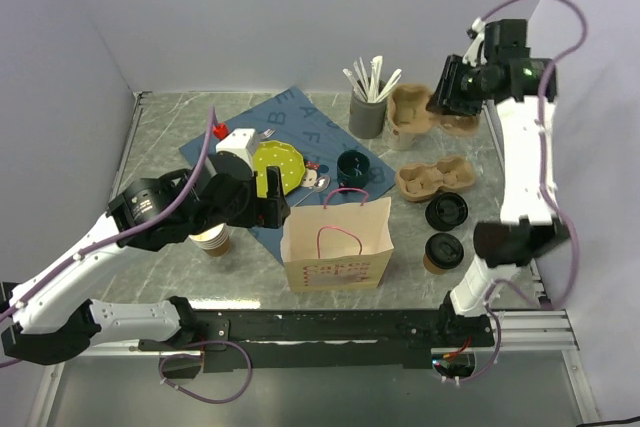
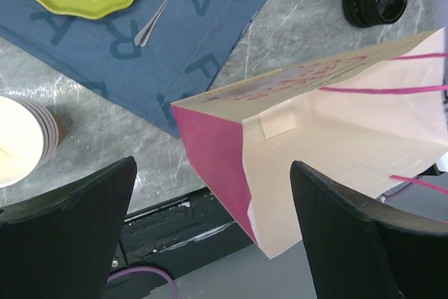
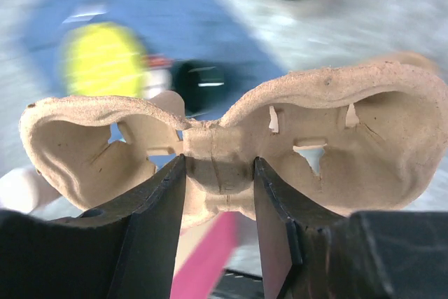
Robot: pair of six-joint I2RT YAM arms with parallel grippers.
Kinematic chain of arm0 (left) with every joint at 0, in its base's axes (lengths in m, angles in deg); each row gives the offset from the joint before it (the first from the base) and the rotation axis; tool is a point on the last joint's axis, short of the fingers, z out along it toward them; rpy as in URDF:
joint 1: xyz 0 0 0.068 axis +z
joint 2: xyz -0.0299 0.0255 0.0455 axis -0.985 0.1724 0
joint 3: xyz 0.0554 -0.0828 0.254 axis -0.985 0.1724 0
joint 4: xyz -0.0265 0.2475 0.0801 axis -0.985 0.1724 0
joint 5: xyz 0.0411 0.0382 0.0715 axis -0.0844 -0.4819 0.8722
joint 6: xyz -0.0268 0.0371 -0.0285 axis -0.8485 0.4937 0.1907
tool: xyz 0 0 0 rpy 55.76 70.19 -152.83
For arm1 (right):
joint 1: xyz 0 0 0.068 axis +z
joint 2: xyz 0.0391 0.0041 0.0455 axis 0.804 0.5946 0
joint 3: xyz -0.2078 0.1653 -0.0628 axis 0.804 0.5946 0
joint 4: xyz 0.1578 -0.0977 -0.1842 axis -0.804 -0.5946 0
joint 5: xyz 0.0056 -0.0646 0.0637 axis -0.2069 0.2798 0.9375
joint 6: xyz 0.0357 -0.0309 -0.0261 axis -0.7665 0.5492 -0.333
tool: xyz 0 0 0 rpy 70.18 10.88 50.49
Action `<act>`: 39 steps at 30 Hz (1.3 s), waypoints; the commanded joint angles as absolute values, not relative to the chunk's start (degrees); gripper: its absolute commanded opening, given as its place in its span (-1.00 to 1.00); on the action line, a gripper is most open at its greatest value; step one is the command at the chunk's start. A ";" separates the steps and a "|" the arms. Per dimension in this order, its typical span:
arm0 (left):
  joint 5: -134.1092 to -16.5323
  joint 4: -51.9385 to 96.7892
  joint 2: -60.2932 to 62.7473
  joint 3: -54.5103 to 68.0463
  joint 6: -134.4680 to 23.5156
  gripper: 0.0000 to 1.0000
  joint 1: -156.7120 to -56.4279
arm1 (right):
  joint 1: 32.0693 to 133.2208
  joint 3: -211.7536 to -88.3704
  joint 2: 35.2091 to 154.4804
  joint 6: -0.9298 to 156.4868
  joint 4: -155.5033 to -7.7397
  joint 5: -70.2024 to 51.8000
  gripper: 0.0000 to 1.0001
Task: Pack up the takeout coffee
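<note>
Between the right gripper's (image 3: pixel 218 173) jaws sat a pulp cup carrier (image 3: pixel 329 138), pinched by its middle ridge, likely meant for the lidded coffee (image 1: pixel 443 252) on the worktop (image 1: pixel 165 132) well below. The left gripper (image 2: pixel 213 169) gaped wide beside the bag (image 2: pixel 336 138), perhaps to steady it.

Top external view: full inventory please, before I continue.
cream paper bag, pink handles: 1, cream, near centre
brown paper cup, black lid: 1, brown, right of bag
stacked black plastic lids: 1, black, behind cup
tan pulp cup carriers: 2, tan, one right of mug, one lifted
dark green mug: 1, green, behind bag
grey cutlery holder: 1, grey, far centre
round lime plate: 1, lime, on placemat
blue lettered placemat: 1, blue, far left
stacked white-rimmed paper cups: 1, white, left
left pincer: 1, black, open by bag
right pincer: 1, black, gripping carrier
</note>
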State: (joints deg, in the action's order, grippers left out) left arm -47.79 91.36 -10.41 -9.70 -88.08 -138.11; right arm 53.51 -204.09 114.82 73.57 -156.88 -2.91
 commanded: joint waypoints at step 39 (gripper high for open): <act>-58.80 80.78 -17.93 0.10 -94.52 0.45 -137.64 | 75.93 -154.41 65.71 29.21 -125.49 30.37 -0.24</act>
